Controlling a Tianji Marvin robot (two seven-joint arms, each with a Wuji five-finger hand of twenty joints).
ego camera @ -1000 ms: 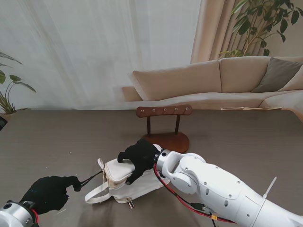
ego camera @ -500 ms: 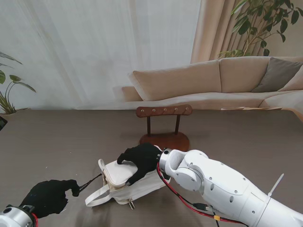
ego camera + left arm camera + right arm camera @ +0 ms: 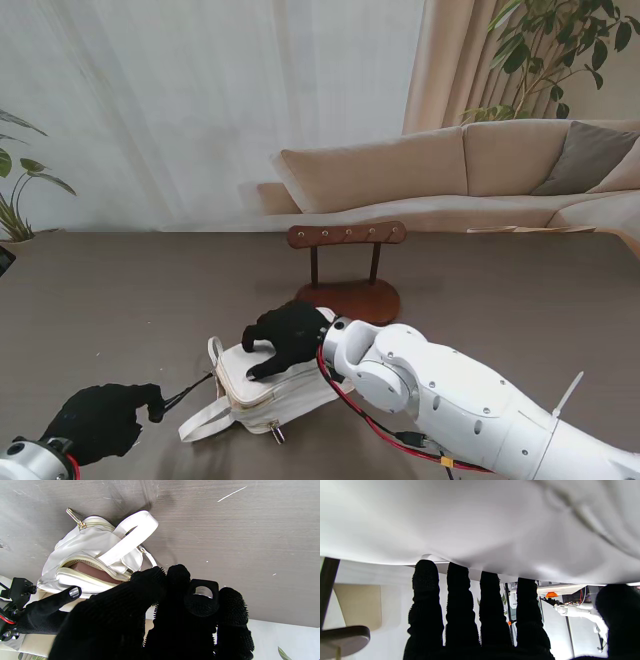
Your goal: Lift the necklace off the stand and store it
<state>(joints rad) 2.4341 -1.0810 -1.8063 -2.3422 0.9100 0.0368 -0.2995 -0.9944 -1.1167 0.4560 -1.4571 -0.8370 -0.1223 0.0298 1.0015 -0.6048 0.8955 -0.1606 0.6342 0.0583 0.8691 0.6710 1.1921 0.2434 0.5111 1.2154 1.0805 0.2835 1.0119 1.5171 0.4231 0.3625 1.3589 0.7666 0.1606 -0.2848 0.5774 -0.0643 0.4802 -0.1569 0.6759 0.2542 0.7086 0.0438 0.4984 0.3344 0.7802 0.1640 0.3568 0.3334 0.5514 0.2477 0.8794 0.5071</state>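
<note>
Necklace: not visible in any view; presumably inside the bag (image 3: 262,385), which lies on the table (image 3: 120,300) nearer to me than the stand (image 3: 348,262). Stand pegs bare.

L hand (image 3: 100,420): fingers closed, pinching a thin dark pull/cord that runs to the bag's left end. R hand (image 3: 287,337): fingers (image 3: 426,585) extended, slightly apart, pressing flat on the bag top; holds nothing.

Bag: white, soft, zip mouth partly open w/ brown lining showing in the left wrist view; strap (image 3: 127,538) looped loose.

Risks (judgement): pull slips from the pinch; bag slides or bunches if R hand eases off; zip may snag the lining or chain, since contents can't be checked.
</note>
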